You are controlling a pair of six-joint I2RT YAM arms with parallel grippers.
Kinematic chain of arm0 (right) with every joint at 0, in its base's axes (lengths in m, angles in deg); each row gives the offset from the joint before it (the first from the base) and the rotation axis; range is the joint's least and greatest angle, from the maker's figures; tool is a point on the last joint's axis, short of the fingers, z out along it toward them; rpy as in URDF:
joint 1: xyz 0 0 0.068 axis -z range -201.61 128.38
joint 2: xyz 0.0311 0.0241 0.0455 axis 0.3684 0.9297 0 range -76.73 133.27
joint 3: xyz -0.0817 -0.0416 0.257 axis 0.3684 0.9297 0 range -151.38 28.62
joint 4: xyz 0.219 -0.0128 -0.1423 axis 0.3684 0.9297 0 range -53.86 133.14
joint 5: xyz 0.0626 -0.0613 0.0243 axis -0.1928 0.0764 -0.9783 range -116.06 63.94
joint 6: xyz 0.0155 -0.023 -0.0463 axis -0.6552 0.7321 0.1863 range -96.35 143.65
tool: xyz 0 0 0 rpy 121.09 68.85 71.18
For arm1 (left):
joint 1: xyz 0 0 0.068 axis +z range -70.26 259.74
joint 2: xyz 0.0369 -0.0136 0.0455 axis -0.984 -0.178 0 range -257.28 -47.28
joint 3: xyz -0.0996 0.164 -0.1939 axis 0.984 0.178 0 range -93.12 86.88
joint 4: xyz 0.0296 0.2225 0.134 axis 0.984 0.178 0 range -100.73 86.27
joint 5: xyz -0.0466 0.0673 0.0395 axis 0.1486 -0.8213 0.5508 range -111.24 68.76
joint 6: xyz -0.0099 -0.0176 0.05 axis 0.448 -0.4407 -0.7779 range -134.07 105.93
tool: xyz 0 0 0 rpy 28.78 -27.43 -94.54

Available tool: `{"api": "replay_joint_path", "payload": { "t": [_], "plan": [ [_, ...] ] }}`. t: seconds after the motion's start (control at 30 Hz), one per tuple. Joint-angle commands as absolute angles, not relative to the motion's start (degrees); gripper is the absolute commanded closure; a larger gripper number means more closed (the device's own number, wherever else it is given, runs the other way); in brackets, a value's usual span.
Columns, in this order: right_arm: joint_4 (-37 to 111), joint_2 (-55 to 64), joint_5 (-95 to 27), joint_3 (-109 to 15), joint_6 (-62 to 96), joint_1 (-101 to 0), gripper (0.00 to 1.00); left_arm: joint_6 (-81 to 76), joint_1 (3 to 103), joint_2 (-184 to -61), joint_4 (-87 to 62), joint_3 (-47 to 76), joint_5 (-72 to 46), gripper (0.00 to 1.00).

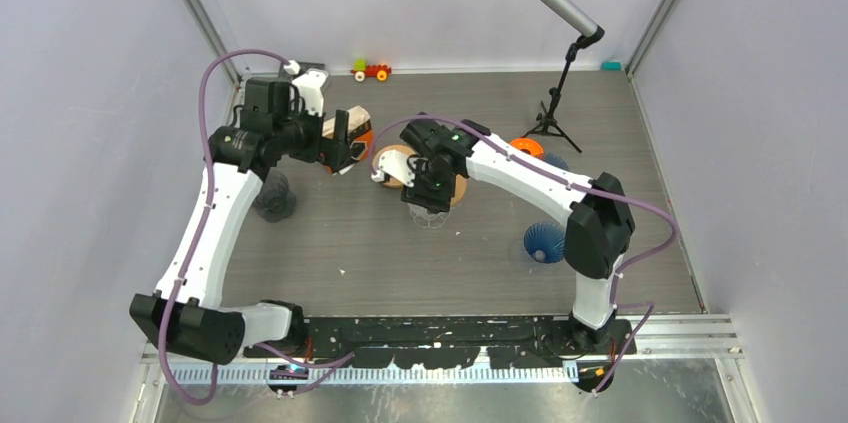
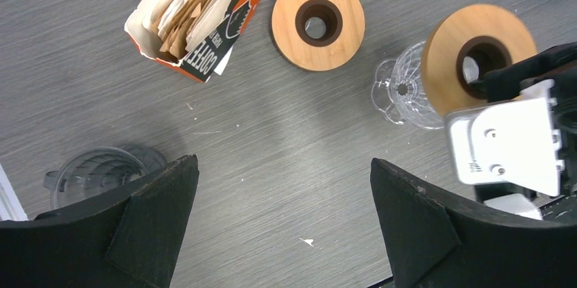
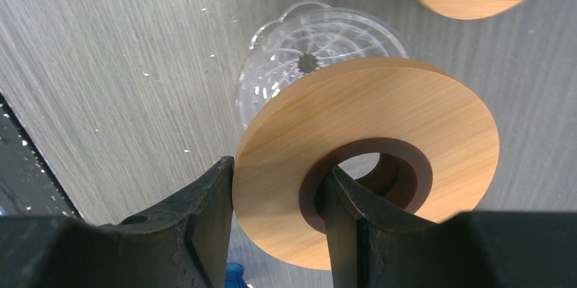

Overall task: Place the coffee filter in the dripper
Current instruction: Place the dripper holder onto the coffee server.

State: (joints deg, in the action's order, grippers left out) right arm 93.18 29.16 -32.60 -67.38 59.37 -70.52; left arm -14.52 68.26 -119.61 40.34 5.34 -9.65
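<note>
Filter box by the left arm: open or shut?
Open. The filter box lies with its end gaping and paper filters showing inside.

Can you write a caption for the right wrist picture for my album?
The right gripper pinches a wooden ring between its fingers, over the clear glass dripper.

The right end effector (image 3: 275,196) pinches a wooden ring (image 3: 381,118) over, perhaps touching, the glass dripper (image 3: 306,36).
</note>
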Motion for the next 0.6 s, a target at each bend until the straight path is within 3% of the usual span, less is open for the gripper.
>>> {"api": "replay_joint_path", "payload": {
  "t": [0.0,0.57],
  "plan": [
    [94.81,29.41,-35.53,-70.79,60.56,-71.23,0.73,-14.34,68.68,-117.11,38.48,3.38,-10.26,0.00],
    [94.83,34.93,-35.99,-73.11,60.21,-71.27,0.70,-14.34,69.11,-115.40,37.43,4.41,-11.42,0.00]
  ]
}}
